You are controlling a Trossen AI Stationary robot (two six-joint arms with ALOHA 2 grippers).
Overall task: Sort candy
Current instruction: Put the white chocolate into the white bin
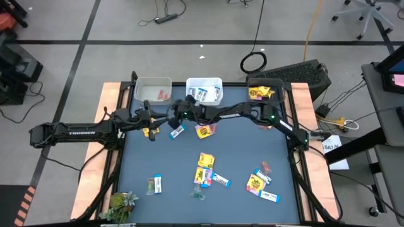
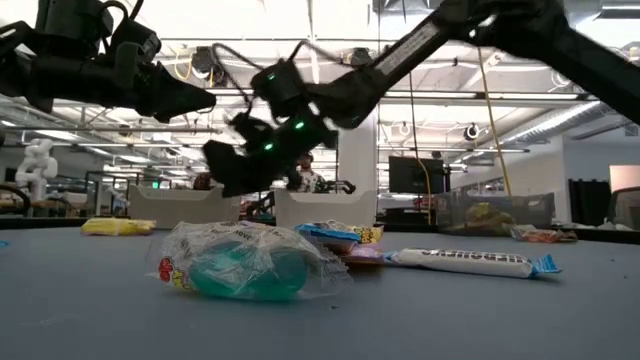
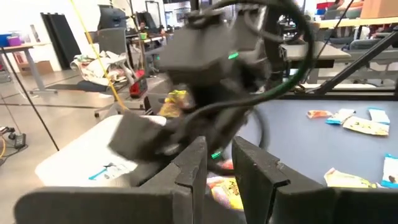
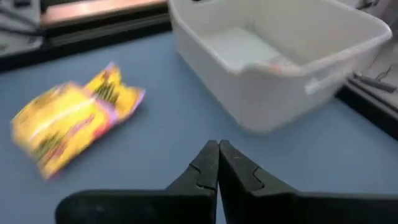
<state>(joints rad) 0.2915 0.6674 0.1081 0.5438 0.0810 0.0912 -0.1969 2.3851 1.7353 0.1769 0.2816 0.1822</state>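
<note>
Crinkled yellow candy packet (image 4: 73, 121) lying flat on blue surface (image 4: 155, 149), long axis slanting toward white plastic bin (image 4: 280, 56), right end effector (image 4: 217, 163) pressed together and empty, left end effector (image 3: 219, 163) slightly spread and empty.

We see a blue counter (image 1: 158, 161) bearing three bins (image 1: 153, 89) at twelve o'clock, scattered candy (image 1: 206, 161) at six, a plant (image 1: 120, 203) at seven.

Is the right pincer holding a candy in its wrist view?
No: the right pincer is shut with nothing between its fingers, and the yellow crinkled candy packet lies apart.
</note>
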